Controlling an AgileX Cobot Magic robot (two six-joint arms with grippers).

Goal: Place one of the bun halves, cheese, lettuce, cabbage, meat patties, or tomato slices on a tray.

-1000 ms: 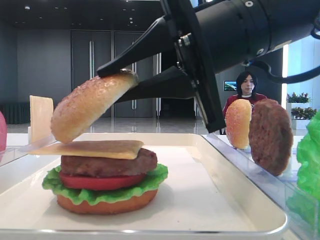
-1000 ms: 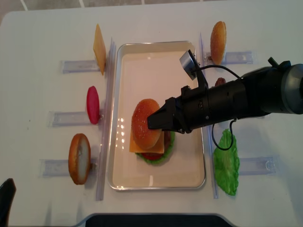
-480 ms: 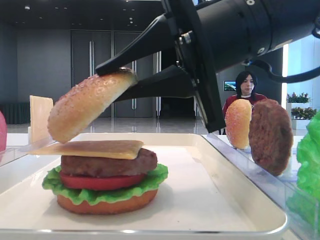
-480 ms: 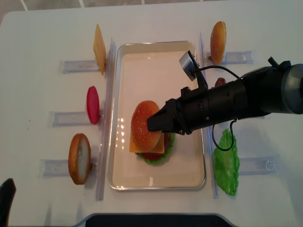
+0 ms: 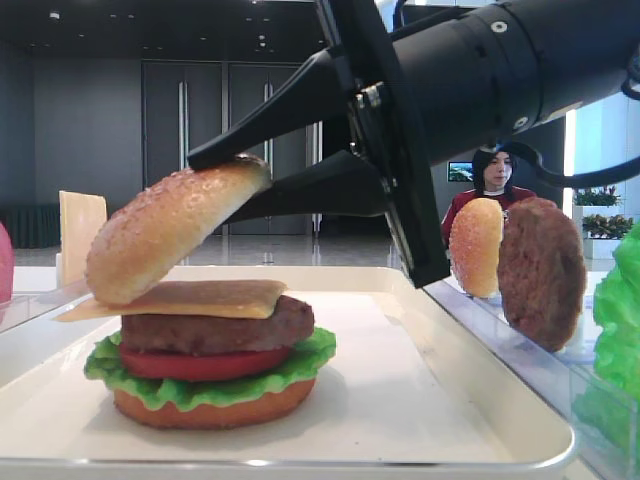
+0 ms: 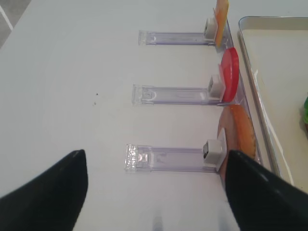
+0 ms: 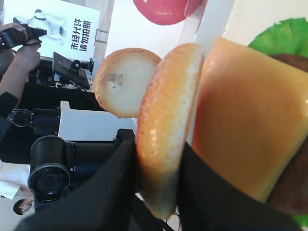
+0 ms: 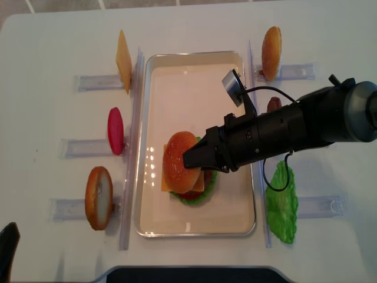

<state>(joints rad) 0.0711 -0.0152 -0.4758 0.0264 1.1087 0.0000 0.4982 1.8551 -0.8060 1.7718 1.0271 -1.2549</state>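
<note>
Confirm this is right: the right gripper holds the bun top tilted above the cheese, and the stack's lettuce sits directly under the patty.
Not quite. In the high exterior view the tomato, not the lettuce, sits directly under the patty. The right gripper does hold the bun top tilted above the cheese.

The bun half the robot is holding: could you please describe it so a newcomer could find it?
On the white tray stands a stacked burger. The sesame-speckled domed bun half hangs tilted over its cheese, pinched in the right gripper; the other buns stand in racks outside the tray.
</note>
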